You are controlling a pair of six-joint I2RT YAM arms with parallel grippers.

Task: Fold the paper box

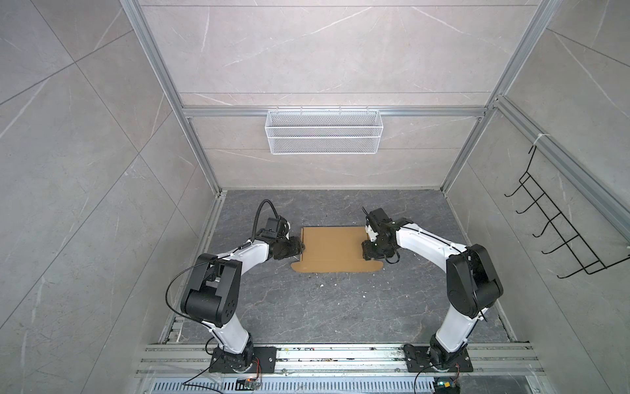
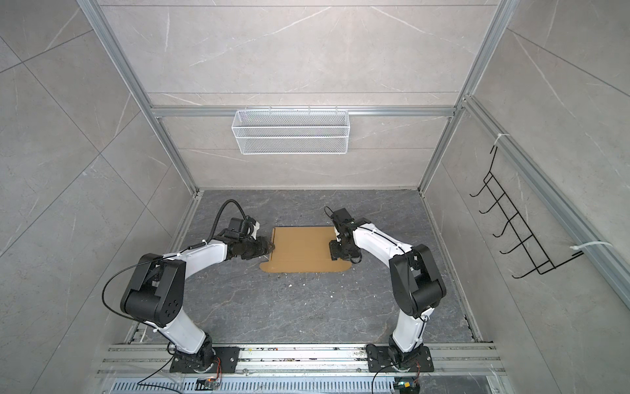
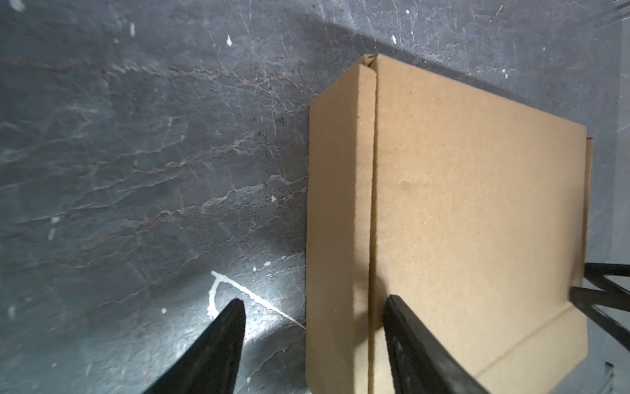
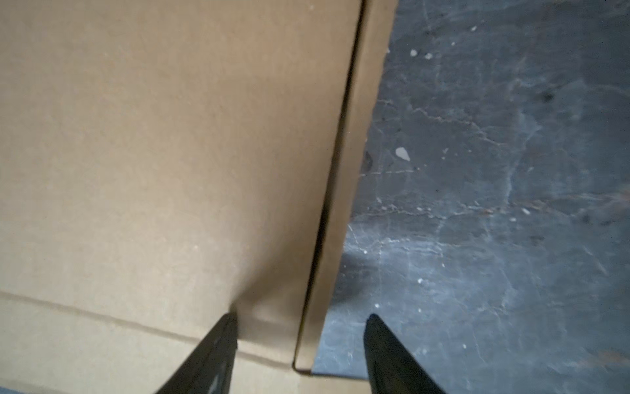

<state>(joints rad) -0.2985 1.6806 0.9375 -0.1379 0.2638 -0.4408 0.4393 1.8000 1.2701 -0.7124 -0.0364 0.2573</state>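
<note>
Tabbed front flap (image 1: 335, 266) of the paper box (image 1: 330, 244) lies nearest us, pointing at our bases, flat on the stone tabletop (image 1: 324, 307). Beyond, the long axis runs arm to arm: our left gripper (image 3: 313, 303) straddles the left end flap (image 3: 337, 204), our right gripper (image 4: 301, 317) the right end flap (image 4: 346, 170), both spread, gripping nothing, equally near.
</note>
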